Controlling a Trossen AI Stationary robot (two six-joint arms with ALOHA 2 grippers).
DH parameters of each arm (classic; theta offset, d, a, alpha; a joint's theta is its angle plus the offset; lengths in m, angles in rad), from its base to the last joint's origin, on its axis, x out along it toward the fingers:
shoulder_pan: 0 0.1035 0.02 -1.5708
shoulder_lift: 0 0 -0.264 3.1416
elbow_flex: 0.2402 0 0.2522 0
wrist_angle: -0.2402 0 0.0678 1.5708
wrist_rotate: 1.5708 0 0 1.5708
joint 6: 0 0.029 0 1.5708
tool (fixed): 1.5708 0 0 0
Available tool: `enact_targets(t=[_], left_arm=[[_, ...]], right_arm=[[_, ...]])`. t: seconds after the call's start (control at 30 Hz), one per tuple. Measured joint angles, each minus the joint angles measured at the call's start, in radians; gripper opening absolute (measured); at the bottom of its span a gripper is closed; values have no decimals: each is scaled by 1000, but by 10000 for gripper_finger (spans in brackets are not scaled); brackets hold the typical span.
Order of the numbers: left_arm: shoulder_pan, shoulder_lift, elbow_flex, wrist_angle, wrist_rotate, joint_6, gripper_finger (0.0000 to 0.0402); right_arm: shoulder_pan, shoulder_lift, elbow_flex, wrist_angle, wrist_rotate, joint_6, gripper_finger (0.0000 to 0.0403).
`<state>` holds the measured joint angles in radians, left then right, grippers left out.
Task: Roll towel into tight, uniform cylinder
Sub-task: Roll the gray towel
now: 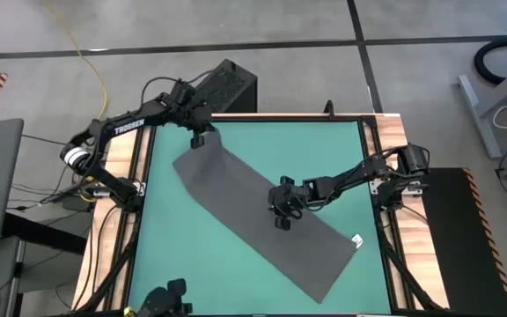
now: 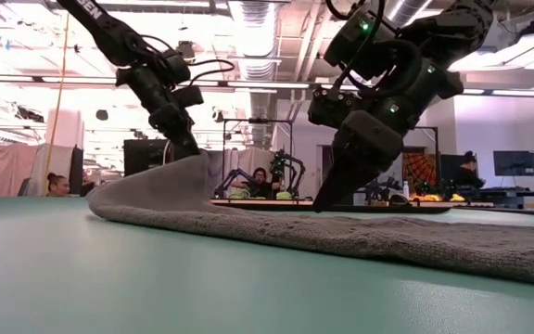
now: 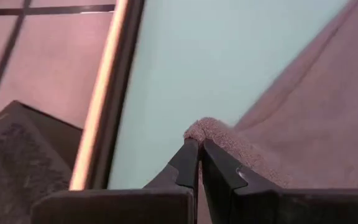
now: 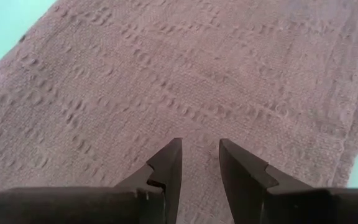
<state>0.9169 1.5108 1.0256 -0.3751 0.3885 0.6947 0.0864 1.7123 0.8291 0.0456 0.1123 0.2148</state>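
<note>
The towel [image 1: 262, 222] lies spread out flat, running diagonally across the green table [image 1: 324, 150] from its far left part toward the near right, with a small white tag [image 1: 356, 241] at its near right end. From above, the left gripper [image 1: 202, 137] sits at the towel's far left corner, and its arm carries the white word "TROSSEN" [image 1: 128, 124]. The right gripper [image 1: 283, 210] is over the middle of the cloth.

At table height, the towel [image 2: 360, 232] is a low grey strip, and its far corner is lifted into a peak under the left gripper [image 2: 185, 148]. The right gripper [image 2: 327, 199] points down at the cloth.

In the left wrist view, the left gripper [image 3: 199, 149] has its fingers pressed together on a bunched corner of the towel [image 3: 303, 118], raised above the table [image 3: 229, 56].

In the right wrist view, the right gripper [image 4: 199, 152] is slightly spread, nothing between its fingers, right at the woven surface of the towel [image 4: 166, 68]; contact is unclear.
</note>
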Motion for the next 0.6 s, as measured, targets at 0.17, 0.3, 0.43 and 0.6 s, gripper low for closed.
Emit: enact_targets(t=[0.17, 0.3, 0.43, 0.6], left_arm=[[9, 45, 0, 0, -114, -19, 0], [11, 122, 0, 1, -184, -25, 0], [12, 197, -1, 6, -266, -23, 0], [29, 234, -1, 13, -347, -27, 0]], right_arm=[[1, 0, 0, 5, 0, 26, 132], [18, -16, 0, -18, 22, 55, 132], [45, -56, 0, -109, 117, 85, 132], [67, -58, 0, -234, 259, 133, 132]])
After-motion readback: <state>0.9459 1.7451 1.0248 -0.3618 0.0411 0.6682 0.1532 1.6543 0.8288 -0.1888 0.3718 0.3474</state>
